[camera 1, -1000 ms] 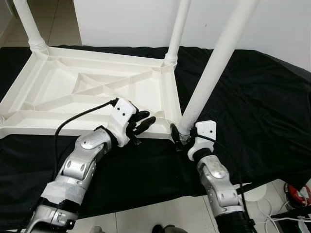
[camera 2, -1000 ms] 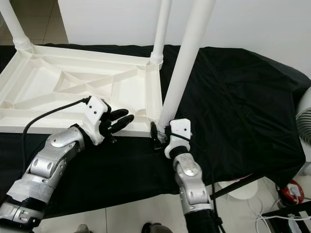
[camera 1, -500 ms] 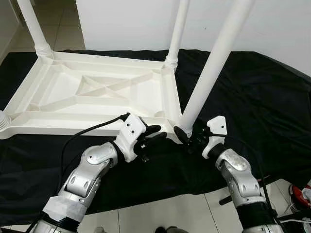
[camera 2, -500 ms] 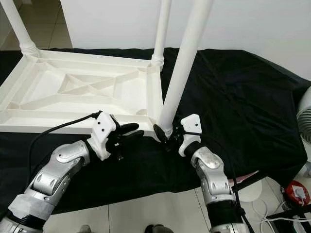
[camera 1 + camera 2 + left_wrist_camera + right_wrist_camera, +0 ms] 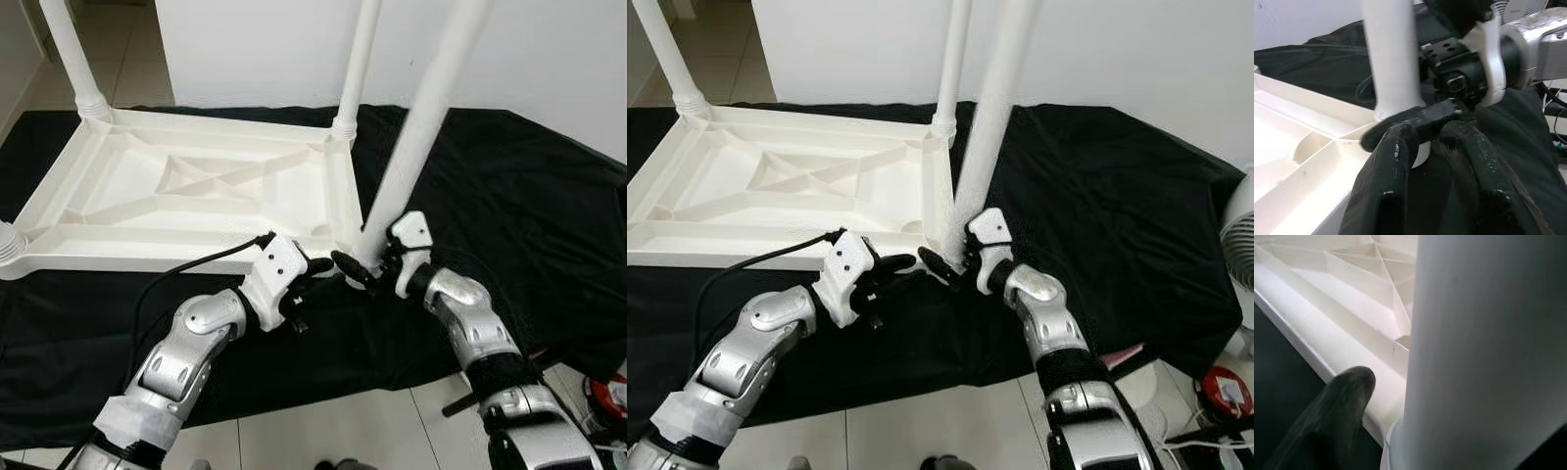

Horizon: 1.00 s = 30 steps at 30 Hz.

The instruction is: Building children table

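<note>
While no writing shows, the right hand (image 5: pixel 367 266) clasps the near leg (image 5: pixel 416 147) at its foot; the left hand (image 5: pixel 315 277), fingers narrow, hovers by the tabletop (image 5: pixel 147 196) corner beside it.

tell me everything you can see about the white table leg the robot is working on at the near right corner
The long white round plastic-looking table leg stands leaning slightly in the near right corner socket of the upside-down white ribbed tabletop, which lies on a black cloth. It is smooth and runs out the frame's top. The right gripper has its black fingers around the leg's base; the left gripper hovers by the tabletop rim beside it.
</note>
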Motion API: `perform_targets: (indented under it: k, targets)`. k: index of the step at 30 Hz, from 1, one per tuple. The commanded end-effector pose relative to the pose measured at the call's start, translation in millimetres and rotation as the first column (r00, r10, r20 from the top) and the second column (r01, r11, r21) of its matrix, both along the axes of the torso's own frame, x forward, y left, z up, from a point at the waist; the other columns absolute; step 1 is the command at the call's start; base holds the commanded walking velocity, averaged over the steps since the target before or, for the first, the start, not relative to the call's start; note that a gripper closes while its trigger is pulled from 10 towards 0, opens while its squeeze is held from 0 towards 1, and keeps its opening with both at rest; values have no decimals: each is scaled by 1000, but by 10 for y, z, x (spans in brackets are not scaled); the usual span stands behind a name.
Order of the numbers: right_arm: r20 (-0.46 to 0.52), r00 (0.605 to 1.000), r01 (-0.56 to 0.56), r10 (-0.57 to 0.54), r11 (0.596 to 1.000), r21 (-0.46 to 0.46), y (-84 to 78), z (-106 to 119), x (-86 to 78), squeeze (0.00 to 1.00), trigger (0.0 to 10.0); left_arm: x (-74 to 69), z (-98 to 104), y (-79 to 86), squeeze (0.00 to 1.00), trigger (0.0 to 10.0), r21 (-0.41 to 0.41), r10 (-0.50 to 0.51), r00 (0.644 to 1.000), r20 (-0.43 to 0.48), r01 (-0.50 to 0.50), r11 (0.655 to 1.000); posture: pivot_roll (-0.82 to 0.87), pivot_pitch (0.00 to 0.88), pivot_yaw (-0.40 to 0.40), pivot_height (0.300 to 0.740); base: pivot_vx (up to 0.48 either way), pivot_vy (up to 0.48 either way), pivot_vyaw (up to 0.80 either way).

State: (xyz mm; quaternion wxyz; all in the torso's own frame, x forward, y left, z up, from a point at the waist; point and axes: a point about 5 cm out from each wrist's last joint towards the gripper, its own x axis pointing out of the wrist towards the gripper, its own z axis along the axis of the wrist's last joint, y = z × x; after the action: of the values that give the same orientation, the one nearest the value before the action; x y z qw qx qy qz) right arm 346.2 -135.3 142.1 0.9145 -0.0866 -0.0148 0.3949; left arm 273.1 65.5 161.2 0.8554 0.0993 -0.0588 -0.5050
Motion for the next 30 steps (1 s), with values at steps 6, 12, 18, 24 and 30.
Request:
perform_targets:
  k: [6,12,18,24,30]
  targets:
    - [-43,998,-55,53,998,-25,-16,-91,17,0,0,6,13,-50,0,10000,-1,-7,1000,-1,7,1000,74,2,-70,740,0,0,0]
    - [-51,998,-48,47,999,-13,-52,-143,2,0,0,43,21,-31,0,10000,-16,3,1000,-11,-3,1000,63,0,-68,740,0,0,0]
    - [-48,999,-12,12,1000,7,-80,-186,-16,0,10000,71,-11,4,0,10000,-4,10,1000,-24,-10,1000,59,0,-65,740,0,0,0]
    - [-4,983,184,-184,982,38,-89,-199,-44,0,10000,105,-5,43,0,10000,-8,29,999,-36,-30,1000,54,0,-53,740,0,0,0]
    - [-19,950,311,-310,950,40,-36,-274,-113,0,10000,106,-6,81,0,10000,-4,39,999,2,-39,999,49,0,-52,740,0,0,0]
